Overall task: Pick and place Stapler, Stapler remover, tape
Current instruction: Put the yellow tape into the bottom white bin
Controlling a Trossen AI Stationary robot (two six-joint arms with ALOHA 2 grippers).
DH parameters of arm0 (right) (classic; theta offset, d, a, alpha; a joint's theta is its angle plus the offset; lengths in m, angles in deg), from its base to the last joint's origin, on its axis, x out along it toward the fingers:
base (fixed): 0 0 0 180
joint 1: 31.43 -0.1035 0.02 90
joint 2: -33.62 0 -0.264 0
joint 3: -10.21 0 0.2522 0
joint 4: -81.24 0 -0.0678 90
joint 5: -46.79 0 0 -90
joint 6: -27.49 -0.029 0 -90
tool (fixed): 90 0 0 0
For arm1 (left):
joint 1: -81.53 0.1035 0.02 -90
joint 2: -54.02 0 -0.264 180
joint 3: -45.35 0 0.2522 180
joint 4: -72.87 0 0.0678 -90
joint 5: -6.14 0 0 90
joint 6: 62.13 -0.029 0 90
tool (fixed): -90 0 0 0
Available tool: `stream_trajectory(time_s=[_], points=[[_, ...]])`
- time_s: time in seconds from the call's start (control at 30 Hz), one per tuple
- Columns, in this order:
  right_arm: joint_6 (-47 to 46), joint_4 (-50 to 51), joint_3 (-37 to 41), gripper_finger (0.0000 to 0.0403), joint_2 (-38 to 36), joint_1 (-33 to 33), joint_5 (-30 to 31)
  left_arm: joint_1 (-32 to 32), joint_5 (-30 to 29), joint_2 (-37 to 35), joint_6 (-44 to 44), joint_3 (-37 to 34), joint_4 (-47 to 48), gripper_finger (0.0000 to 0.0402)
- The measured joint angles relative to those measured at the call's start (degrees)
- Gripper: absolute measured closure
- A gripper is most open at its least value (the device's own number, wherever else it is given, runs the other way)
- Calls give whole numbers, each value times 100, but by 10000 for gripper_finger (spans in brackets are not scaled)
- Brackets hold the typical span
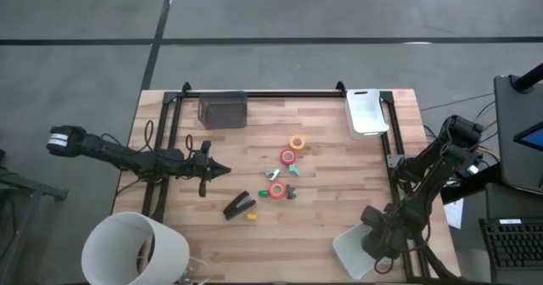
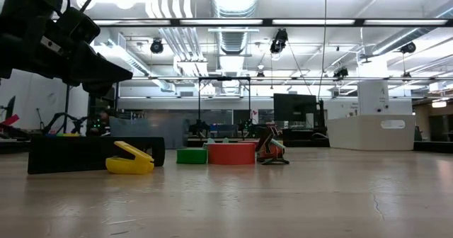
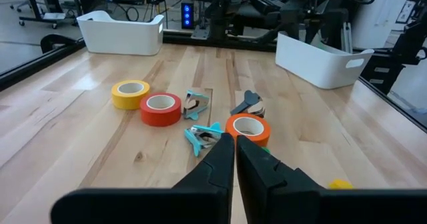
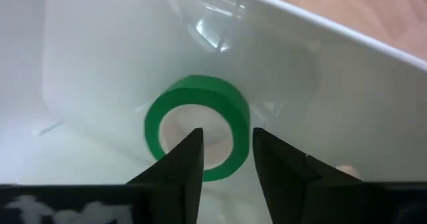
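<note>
The black stapler lies flat near the table's middle, with a small yellow remover beside it. An orange-yellow roll, a red roll and an orange-red roll lie flat among teal clawed bits. My left gripper is shut and hovers left of this cluster, pointing at it. My right gripper is open above a green tape roll, which lies inside the near-right white bin.
A second white bin stands at the far right corner, and a dark box at the far edge. A large white round container sits off the near-left corner. Black rails frame the table's far side and flanks.
</note>
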Motion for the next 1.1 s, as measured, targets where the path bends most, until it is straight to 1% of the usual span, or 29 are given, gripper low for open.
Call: stream_trajectory(time_s=[0.17, 0.3, 0.43, 0.6, 0.73, 0.87, 0.97, 1.1], points=[[2, 27, -90, 272, -300, 2, 79, 0, 1, 0, -2, -1, 33, 383], [64, 55, -179, 279, -528, 4, 486, 0, 1, 0, 0, 0, 33, 380], [418, 61, -352, 286, -639, 4, 933, -2, 1, 0, 0, 0, 33, 383], [1365, 56, -616, 293, -689, 88, 1907, 0, 1, 0, 0, -1, 31, 382], [2247, -2, -806, 301, -690, 285, 2697, 0, 1, 0, 0, 0, 28, 381], [3188, -58, -920, 311, -689, 641, 2911, 0, 1, 0, 0, -1, 28, 383], [3635, -55, -930, 319, -666, 977, 3112, 0, 1, 0, 0, 0, 27, 382], [4091, -78, -900, 323, -666, 1572, 3157, 0, 1, 0, 0, 1, 25, 380]])
